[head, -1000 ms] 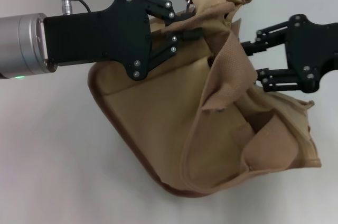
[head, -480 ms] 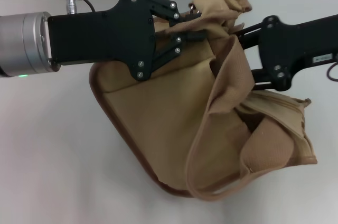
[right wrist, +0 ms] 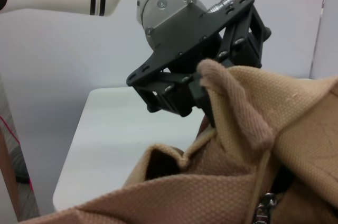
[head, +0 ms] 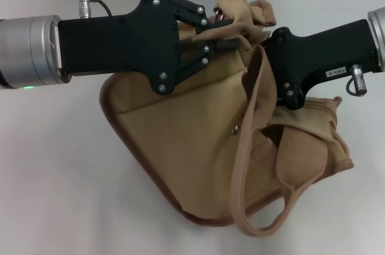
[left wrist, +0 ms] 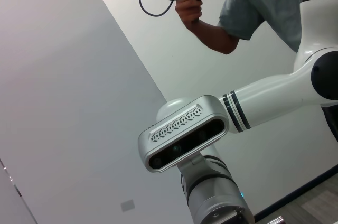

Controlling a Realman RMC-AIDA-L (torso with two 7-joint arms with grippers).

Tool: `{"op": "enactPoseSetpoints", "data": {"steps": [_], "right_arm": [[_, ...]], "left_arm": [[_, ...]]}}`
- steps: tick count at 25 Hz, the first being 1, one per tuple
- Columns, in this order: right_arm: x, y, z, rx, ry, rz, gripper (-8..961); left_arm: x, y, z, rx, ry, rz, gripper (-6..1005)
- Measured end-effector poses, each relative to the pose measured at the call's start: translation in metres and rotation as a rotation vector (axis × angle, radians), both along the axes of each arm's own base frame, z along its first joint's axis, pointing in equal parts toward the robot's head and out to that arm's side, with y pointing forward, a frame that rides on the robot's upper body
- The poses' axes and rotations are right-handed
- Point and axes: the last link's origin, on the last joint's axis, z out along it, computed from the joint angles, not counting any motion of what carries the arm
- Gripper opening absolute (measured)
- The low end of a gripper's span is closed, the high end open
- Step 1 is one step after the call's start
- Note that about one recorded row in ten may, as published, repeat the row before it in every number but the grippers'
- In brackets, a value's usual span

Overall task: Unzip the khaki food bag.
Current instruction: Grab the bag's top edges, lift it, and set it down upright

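Khaki food bag [head: 180,147] is held up by its top edge over the white table [head: 54,177], centre to right of the head view, brown-piped base edge toward the near left, top opening toward the far right. One webbing handle [head: 264,207] trails loose at the near edge; a snap stud [head: 235,129] shows on the front panel. Fabric at the top is bunched, so zipper line is mostly hidden in the head view. Silver zipper pull [right wrist: 265,207] shows in the right wrist view, hanging below a fold of canvas.

Left gripper [head: 225,33] reaches in from the left, fingers closed down on a fold of the bag's top edge at the far side; the right wrist view confirms the pinch on the canvas roll. Function: anchor.

Right gripper [head: 272,56] comes in from the right, tips buried in the bunched top fabric just beside the left gripper. Finger opening and contents: cannot tell.

Step in hand (judged): bag braced, right arm working at the zipper pull. How far the zip is open cannot be read.

Next move calls for: firm hold on the pull, then draw along the zipper track away from the anchor, keeping fabric taut.
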Motion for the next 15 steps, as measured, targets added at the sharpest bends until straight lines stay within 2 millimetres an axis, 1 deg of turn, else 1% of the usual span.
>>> {"op": "enactPoseSetpoints", "data": {"steps": [2,7,11,15], "right_arm": [[-0.0005,-0.0005,0.0006,0.003,-0.003,0.013,448],[-0.0003,-0.0014,0.0029,0.017,-0.008,0.023,221],[0.0011,-0.0021,0.0031,0.021,-0.008,0.019,145],[0.0032,-0.0038,0.008,0.047,-0.006,0.019,70]], "left_arm": [[0.0001,0.0,0.0,0.0,0.0,0.0,92],[0.0001,-0.0001,0.0,0.0,-0.001,0.0,92],[-0.0005,-0.0002,0.0003,0.001,-0.001,0.002,92],[-0.0016,-0.0003,0.0008,0.004,-0.002,0.006,92]]}}
